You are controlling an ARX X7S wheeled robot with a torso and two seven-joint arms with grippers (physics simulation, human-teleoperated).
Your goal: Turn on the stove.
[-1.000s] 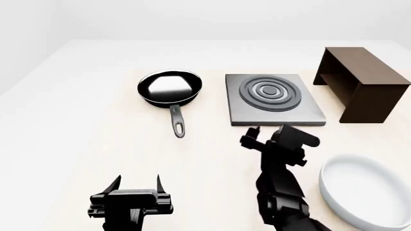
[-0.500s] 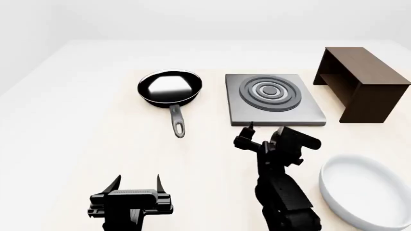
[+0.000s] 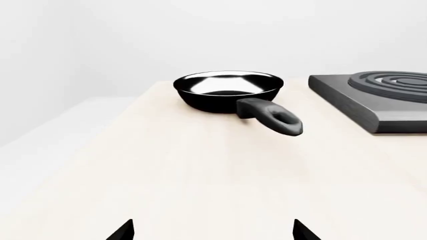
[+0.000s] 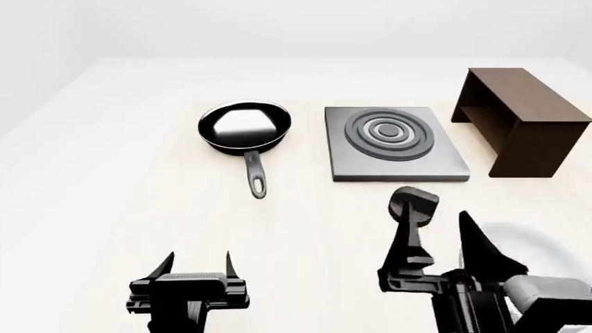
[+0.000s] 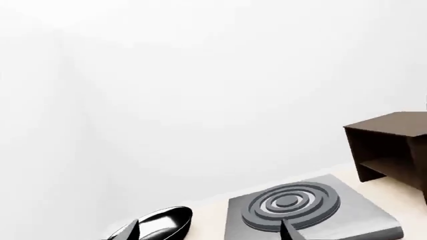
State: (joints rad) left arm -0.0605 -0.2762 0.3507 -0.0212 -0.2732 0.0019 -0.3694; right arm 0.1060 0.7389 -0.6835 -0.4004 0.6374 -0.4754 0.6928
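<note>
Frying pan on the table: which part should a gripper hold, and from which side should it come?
Grip the frying pan by its handle. The handle is long and narrow and sticks out toward the robot, so it is probably best to come down from above on the near side, jaws across its width. The open left gripper is on that side.

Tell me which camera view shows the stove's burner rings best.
The head view: it looks down on the whole stove, so every ring shows as a full circle. The right wrist view shows all the rings but slanted and lower in frame. The left wrist view catches only a corner edge-on.
</note>
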